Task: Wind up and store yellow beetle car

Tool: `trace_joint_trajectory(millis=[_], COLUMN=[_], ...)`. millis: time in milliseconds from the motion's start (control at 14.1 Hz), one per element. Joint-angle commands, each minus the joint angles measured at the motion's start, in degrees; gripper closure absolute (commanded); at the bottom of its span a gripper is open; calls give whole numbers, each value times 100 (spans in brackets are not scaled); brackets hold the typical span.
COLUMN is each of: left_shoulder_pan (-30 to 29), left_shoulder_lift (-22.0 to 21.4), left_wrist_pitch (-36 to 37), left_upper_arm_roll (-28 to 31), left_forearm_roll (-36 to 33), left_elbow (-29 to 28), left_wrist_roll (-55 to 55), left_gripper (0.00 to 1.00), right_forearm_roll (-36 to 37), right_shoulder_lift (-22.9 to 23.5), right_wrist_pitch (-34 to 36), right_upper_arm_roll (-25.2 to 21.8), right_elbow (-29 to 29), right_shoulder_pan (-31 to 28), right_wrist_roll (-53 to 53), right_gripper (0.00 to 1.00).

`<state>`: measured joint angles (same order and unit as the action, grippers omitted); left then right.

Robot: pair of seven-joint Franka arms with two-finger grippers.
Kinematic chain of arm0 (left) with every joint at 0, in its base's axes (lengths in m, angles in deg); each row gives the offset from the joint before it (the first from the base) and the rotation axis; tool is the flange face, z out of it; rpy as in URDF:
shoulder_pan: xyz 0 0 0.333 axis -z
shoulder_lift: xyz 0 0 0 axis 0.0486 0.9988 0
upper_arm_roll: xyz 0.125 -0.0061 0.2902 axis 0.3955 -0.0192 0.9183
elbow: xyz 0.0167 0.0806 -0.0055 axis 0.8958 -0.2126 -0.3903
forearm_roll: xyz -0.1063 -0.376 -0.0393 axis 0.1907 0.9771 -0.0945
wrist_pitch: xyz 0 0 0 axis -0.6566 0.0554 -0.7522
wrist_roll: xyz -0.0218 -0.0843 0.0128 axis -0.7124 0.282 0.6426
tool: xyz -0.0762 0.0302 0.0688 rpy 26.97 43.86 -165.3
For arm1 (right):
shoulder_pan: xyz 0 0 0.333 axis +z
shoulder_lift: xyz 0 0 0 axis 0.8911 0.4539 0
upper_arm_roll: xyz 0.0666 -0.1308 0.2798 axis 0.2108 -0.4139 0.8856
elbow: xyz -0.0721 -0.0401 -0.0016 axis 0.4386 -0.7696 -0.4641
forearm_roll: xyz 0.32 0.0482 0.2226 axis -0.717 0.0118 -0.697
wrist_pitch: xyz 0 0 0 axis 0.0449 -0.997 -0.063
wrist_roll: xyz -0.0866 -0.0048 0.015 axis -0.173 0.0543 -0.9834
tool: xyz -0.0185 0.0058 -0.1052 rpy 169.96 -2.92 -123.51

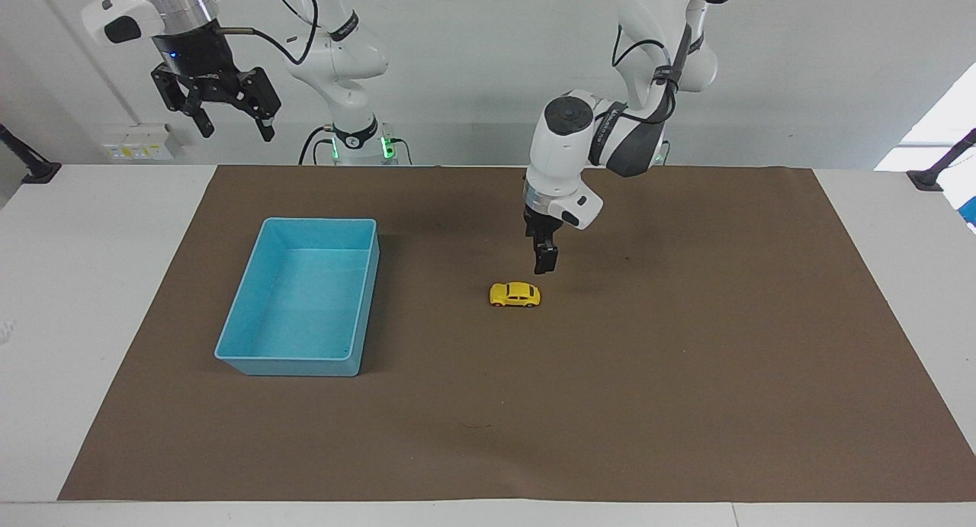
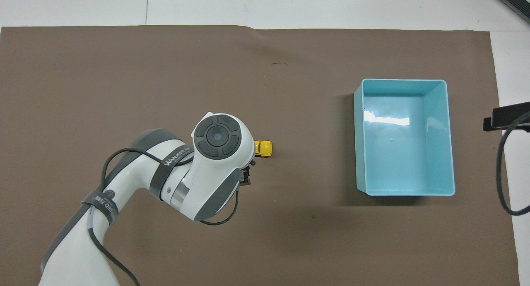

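The yellow beetle car (image 1: 515, 294) sits on all its wheels near the middle of the facing frame, on the brown mat (image 1: 686, 374), side-on to the camera. In the overhead shot only one end of it (image 2: 263, 148) pokes out from under the left arm's wrist, just right of centre.

The left gripper (image 1: 544, 266) hangs just above and a bit right of the car in the facing frame, pointing straight down, clear of the car with a sliver of mat visible between them. It's seen edge-on, so the 2 fingers line up as 1 dark block, but they're spread wide with nothing between them. In the overhead view the big white wrist covers nearly all of it, only a bit of black gripper (image 2: 246, 178) shows at the lower edge of the wrist.

The right gripper (image 1: 232, 126) waits high in the upper left of the facing frame, above the white table edge, fingers clearly spread apart and holding nothing.

The blue bin (image 1: 263, 355) sits left of centre in the facing frame, well apart from the car. In the overhead frame the bin (image 2: 451, 153) is over on the right.
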<state>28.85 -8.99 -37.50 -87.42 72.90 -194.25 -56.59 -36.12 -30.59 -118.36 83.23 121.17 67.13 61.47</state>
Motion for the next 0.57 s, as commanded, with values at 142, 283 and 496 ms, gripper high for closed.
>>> trace_joint_trajectory(millis=[142,283,496], left_shoulder_pan=[220,211,211], left_shoulder_lift=[594,999,1273], left_wrist_pitch=[-192,-148,-139], left_upper_arm_roll=[116,116,116], left_forearm_roll=[-284,-390,-416], left_elbow=[489,902,1106], left_wrist_roll=[-235,-314,-367], left_gripper=[0,0,0], right_forearm_roll=[-58,-58,-58], right_shoulder_lift=[-61,-61,-61], right_wrist_pitch=[73,73,73], right_upper_arm_roll=[17,17,17], right_elbow=[28,28,28], right_shoulder_pan=[-43,-43,-43], right_wrist_roll=[93,93,93], right_gripper=[0,0,0])
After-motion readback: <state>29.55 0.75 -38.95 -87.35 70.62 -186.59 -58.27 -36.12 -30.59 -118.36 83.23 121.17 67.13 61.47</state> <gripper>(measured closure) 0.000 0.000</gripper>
